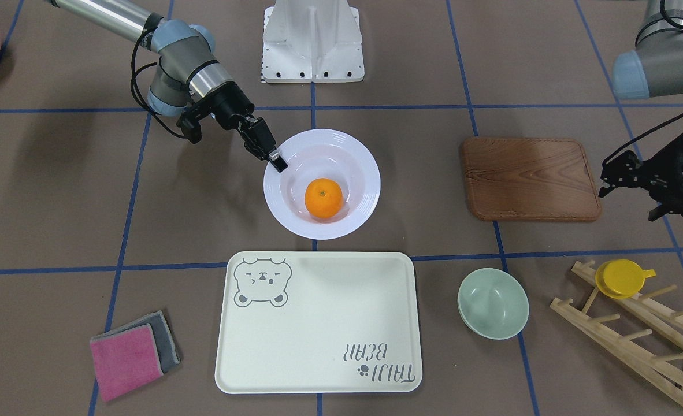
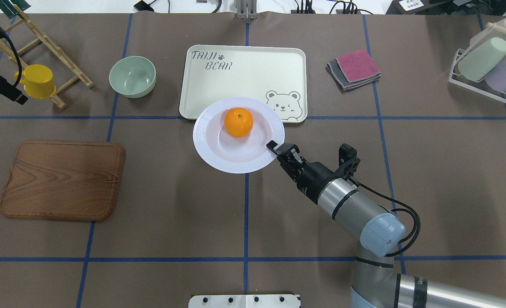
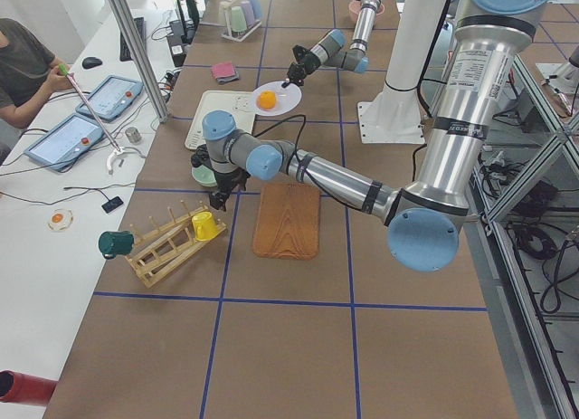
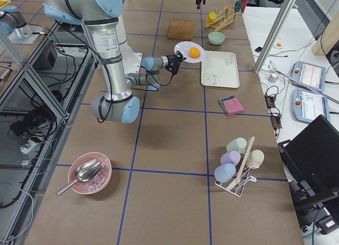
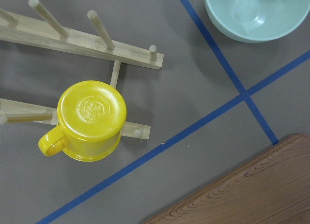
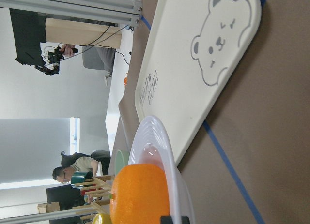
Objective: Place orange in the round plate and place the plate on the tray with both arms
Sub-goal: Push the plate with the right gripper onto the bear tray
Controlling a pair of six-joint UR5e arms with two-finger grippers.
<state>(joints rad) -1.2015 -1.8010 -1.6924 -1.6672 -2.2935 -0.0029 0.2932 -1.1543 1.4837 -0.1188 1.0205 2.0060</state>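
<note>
Logging orange [image 1: 323, 198] in sunken centre of round plate [image 1: 286, 214], mid-frame in front-facing view, just above tray [image 1: 318, 323] and apart from it. Seeing right gripper [image 1: 277, 162] pinched on plate's upper-left rim. Seeing fingers spread wide for left gripper [image 1: 607, 179], at right edge beside wooden board [image 1: 529, 179]. Judging plate stiff, glossy, slippery, breakable, likely to tip under a one-sided hold; fruit light, free to roll. Best taken by wide ridged rim, opposite sides, kept level.
</note>
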